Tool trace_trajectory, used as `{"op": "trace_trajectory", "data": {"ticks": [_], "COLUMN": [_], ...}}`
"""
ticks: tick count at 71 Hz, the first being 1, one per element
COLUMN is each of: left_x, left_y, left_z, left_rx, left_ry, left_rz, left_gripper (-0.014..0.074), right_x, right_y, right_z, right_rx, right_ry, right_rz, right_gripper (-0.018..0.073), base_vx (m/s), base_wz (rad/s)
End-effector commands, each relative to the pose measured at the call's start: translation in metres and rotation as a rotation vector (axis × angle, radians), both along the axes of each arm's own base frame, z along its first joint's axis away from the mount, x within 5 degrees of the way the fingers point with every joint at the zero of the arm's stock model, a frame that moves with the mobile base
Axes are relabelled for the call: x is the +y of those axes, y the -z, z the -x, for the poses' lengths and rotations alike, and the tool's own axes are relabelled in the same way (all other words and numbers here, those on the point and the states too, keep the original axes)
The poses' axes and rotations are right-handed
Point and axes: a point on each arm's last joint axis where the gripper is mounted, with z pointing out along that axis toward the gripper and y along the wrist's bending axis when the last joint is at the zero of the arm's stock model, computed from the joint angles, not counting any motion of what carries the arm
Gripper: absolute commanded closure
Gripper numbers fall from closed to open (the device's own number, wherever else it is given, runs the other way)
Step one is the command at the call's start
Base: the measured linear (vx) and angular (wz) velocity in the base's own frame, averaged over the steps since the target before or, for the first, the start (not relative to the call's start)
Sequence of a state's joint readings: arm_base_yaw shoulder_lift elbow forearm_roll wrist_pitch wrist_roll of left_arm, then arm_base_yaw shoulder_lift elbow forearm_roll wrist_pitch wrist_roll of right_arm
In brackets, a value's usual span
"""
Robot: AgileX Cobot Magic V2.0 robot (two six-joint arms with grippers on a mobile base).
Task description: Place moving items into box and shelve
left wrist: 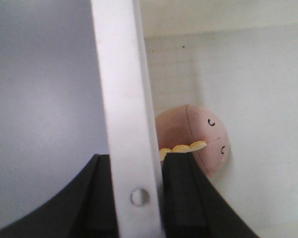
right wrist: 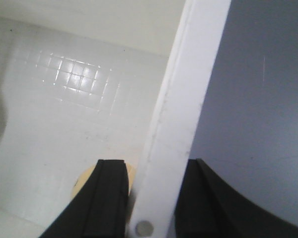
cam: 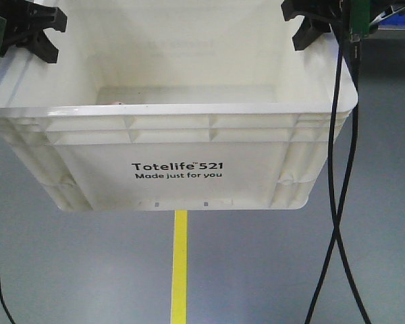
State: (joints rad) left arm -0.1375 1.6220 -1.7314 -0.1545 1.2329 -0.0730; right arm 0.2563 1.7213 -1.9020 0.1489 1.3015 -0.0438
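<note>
1. The box (cam: pixel 189 145) is hanging between the two arms, apparently clear of the grey floor (cam: pixel 88 270) and its yellow line (cam: pixel 181 263), with its printed wall facing near.
2. The left gripper (left wrist: pixel 136 161) is pinching the box's left side rim, one finger inside and one outside. The right gripper (right wrist: pixel 154 171) is clamping the right rim the same way.
3. The beige-pink ball (left wrist: pixel 198 136) is lying inside the box by the left wall. The yellow ball (right wrist: pixel 83 182) is peeking out beside the right gripper's inner finger.
4. The box is looking stiff and fairly light, but its smooth plastic rim is probably slippery, so both grips should be sitting level and mid-rim. The soft balls are likely to roll if the box is tilting during shelving.
</note>
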Motion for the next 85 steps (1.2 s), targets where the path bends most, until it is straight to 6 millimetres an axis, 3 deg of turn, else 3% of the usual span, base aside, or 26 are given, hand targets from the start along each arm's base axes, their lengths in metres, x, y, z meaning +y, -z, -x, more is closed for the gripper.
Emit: {"op": "trace_trajectory", "data": {"ticks": [1, 85], "left_x": [-0.0151, -0.0151], "left_y": [-0.0427, -0.0428], "left_z": [0.0136, 0.0136], "left_rx": [-0.200, -0.200], "left_ry": [0.036, 0.035], "left_rz": [0.175, 0.175], "left_gripper": [0.0613, 0.0613], "right_x": [0.0145, 0.0149], "right_y": [-0.0439, -0.0430], "right_z": [0.0206, 0.0220], "right_rx": [-0.163, -0.145], "right_ry": [-0.076, -0.083], "right_rz": [-0.190, -0.191], "right_gripper": [0.0571, 0.0571], "base_vx": [0.35, 0.45], "base_wz": [0.18, 0.08]}}
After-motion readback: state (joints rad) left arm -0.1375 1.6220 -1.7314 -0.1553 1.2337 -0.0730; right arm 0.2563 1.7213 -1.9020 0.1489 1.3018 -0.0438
